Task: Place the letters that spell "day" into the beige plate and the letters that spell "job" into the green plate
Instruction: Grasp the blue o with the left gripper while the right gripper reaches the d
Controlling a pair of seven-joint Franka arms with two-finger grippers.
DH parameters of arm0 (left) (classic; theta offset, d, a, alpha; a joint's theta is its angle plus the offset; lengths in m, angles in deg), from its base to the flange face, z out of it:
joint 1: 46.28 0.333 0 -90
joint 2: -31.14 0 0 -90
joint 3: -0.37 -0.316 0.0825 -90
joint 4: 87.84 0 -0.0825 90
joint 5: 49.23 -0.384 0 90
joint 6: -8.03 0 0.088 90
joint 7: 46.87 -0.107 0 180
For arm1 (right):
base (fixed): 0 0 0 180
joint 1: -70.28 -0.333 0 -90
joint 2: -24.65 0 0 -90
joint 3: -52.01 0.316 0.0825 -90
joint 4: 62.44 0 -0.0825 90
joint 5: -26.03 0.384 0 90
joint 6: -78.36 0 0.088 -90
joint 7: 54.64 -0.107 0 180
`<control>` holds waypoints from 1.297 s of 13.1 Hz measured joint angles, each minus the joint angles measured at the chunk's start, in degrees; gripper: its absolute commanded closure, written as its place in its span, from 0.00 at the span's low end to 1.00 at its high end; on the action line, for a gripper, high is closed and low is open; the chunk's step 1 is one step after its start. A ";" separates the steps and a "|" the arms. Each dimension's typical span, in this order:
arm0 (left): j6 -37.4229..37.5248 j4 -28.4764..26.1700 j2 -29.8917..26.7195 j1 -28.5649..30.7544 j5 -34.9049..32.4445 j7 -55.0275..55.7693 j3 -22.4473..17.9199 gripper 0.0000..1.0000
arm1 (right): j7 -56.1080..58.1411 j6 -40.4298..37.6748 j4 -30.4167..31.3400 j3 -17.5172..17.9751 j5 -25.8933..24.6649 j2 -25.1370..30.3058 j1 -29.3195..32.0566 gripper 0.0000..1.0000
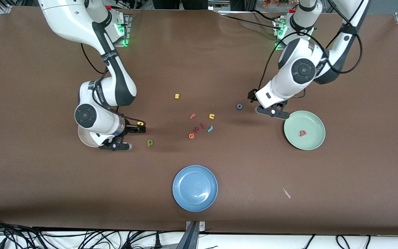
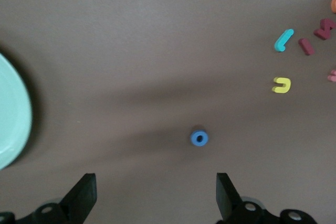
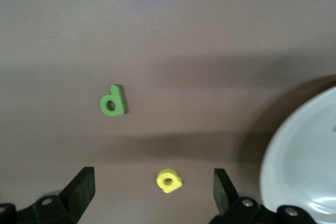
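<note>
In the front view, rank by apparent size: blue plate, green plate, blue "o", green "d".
1. blue plate
2. green plate, slightly smaller-looking; it lies farther from the camera, so unsure
3. green "d"
4. blue "o", close to the "d"

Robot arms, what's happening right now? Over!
Left gripper open beside blue o. Right gripper open near yellow a. Red b in green plate. Nothing blocking.

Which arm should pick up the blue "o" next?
Left. The left gripper hangs open beside the blue "o", next to the green plate. The right gripper is over by the beige plate.
</note>
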State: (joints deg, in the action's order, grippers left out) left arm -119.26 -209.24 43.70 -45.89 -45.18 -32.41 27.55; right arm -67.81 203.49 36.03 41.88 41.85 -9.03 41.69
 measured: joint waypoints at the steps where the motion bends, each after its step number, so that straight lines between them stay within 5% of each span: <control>1: -2.19 -1.14 0.60 -0.29 0.00 1.98 0.88 0.00 | -1.23 0.21 -0.95 0.01 0.00 -0.96 -0.46 0.00; 12: -16.11 -5.74 10.61 -4.95 -2.62 10.04 1.35 0.04 | -10.71 2.11 -8.22 0.00 -3.42 -9.32 -2.98 0.00; 17: -16.91 -5.74 11.37 -5.25 -3.60 11.28 1.39 0.18 | -10.70 2.65 -9.39 -0.06 -3.52 -10.50 -3.01 0.01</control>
State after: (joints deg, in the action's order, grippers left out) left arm -136.17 -214.98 55.07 -51.14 -48.78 -21.13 28.94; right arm -78.52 206.14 26.65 41.81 38.33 -19.53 38.68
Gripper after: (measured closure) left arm 0.115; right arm 0.004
